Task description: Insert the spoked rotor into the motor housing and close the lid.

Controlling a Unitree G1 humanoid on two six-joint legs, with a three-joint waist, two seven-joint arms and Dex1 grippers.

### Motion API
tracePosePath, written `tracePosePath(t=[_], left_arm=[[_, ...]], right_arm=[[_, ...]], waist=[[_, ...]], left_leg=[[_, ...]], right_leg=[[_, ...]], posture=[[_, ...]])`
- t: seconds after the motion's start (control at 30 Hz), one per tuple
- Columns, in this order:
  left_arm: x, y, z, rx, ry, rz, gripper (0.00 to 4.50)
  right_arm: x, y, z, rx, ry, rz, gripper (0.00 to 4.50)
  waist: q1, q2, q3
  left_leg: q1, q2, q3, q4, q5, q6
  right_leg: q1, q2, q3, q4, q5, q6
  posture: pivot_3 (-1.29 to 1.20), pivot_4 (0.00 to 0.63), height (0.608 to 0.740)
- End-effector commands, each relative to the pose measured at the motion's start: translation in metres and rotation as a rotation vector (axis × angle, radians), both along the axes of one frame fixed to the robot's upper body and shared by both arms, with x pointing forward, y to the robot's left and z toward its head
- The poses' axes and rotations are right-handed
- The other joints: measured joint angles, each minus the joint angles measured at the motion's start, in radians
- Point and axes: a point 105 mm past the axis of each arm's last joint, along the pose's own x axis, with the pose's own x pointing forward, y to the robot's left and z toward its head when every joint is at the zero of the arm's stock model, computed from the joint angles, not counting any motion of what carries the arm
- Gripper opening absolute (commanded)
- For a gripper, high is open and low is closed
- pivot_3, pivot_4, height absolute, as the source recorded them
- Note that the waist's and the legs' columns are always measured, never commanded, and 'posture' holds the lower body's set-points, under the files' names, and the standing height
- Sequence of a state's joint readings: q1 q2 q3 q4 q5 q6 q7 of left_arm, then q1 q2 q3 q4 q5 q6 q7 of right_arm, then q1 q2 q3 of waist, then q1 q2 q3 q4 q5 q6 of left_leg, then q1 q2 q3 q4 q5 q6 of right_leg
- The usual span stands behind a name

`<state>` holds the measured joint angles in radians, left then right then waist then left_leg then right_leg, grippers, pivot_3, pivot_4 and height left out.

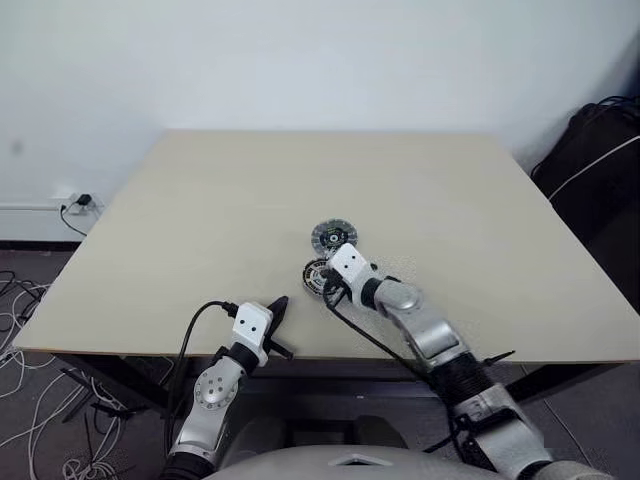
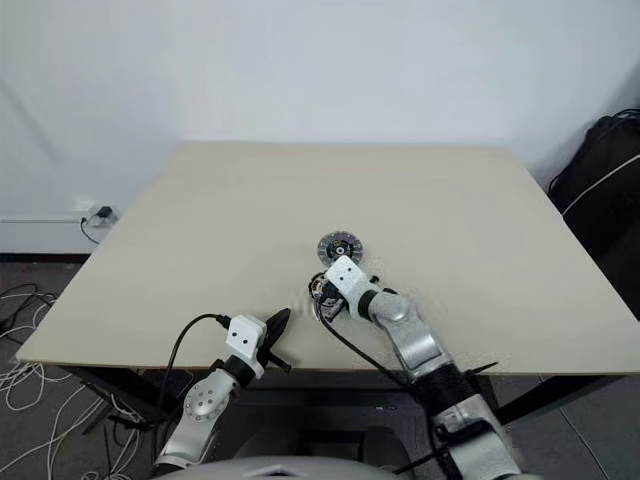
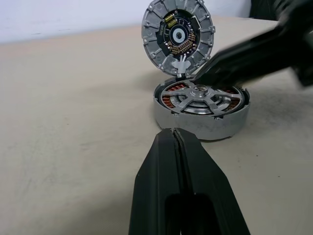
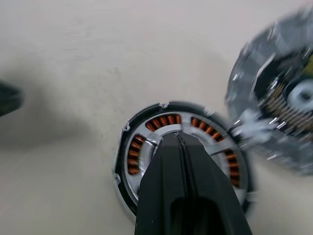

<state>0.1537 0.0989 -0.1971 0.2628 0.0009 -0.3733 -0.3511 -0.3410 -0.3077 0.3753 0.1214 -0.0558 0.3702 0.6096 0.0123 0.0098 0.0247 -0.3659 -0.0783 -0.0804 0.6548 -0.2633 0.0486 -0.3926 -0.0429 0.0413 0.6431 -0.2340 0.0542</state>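
Note:
The motor housing [image 3: 201, 115] sits near the table's front middle, copper windings showing around its rim. The spoked rotor [image 3: 199, 100] lies inside it, silver spokes up. The lid [image 3: 178, 36] stands tilted open at the housing's far rim, its ribbed face with the dark centre turned towards me. My right gripper [image 4: 177, 137] is shut and empty, hovering over the rotor; in the left wrist view its dark fingers [image 3: 244, 58] reach in to where the lid meets the housing. My left gripper [image 3: 174, 133] is shut and empty, a short way in front of the housing, at the table's near edge [image 1: 277, 306].
The beige table [image 1: 200, 220] spreads wide to the left and behind the parts. A black bag [image 1: 600, 150] stands beyond the right edge. Cables [image 1: 30, 300] lie on the floor at the left, below a wall socket [image 1: 82, 201].

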Motion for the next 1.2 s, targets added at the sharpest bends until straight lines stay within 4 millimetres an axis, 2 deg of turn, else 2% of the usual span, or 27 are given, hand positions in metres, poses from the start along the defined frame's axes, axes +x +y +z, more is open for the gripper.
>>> tracePosePath(t=[0.03, 0.1, 0.23, 0.53, 0.77, 1.2], left_arm=[[0.005, -0.005, 0.007, 0.000, -0.033, -0.015, 0.00], [0.005, -0.006, 0.007, 0.001, -0.035, -0.019, 0.00], [0.006, -0.006, 0.007, -0.002, -0.039, -0.016, 0.00], [0.004, -0.009, 0.006, -0.019, -0.040, -0.010, 0.00], [0.002, -0.009, 0.007, -0.027, -0.043, 0.007, 0.00], [0.004, -0.012, 0.006, -0.040, -0.043, 0.019, 0.00]], right_arm=[[-0.008, 0.009, 0.018, -0.069, -0.023, 0.184, 0.39], [-0.009, 0.004, 0.017, -0.128, -0.011, 0.229, 0.89], [-0.007, -0.002, 0.016, -0.219, 0.019, 0.288, 2.15], [-0.008, 0.002, 0.007, -0.294, 0.121, 0.402, 2.15], [-0.005, -0.002, -0.003, -0.356, 0.151, 0.427, 2.15], [0.003, -0.013, -0.014, -0.567, 0.109, 0.451, 2.15]], waist=[[0.001, 0.000, 0.000], [0.002, 0.000, 0.000], [0.004, -0.001, 0.000], [0.009, -0.001, 0.001], [0.010, -0.001, 0.001], [0.010, -0.001, 0.000]], left_leg=[[0.000, 0.000, 0.000, 0.000, 0.000, 0.000], [0.000, 0.000, 0.000, 0.000, 0.000, 0.000], [-0.001, 0.000, 0.000, 0.000, 0.000, 0.000], [-0.002, 0.000, 0.000, 0.000, -0.001, -0.001], [-0.002, 0.000, 0.000, 0.000, -0.001, -0.001], [-0.001, 0.000, 0.000, 0.000, -0.002, -0.004]], right_leg=[[0.000, 0.000, 0.000, 0.000, 0.000, 0.000], [0.000, 0.000, -0.001, 0.000, 0.000, 0.000], [0.000, -0.001, 0.000, 0.000, 0.000, 0.000], [-0.001, -0.001, -0.001, -0.001, 0.003, -0.005], [-0.001, -0.001, -0.001, -0.001, 0.003, -0.005], [-0.001, -0.001, -0.001, 0.000, 0.003, -0.004]], posture=[[0.00, 0.000, 0.740], [0.00, 0.000, 0.740], [0.00, 0.000, 0.740], [0.00, 0.000, 0.740], [0.00, 0.000, 0.740], [0.00, 0.000, 0.740]])
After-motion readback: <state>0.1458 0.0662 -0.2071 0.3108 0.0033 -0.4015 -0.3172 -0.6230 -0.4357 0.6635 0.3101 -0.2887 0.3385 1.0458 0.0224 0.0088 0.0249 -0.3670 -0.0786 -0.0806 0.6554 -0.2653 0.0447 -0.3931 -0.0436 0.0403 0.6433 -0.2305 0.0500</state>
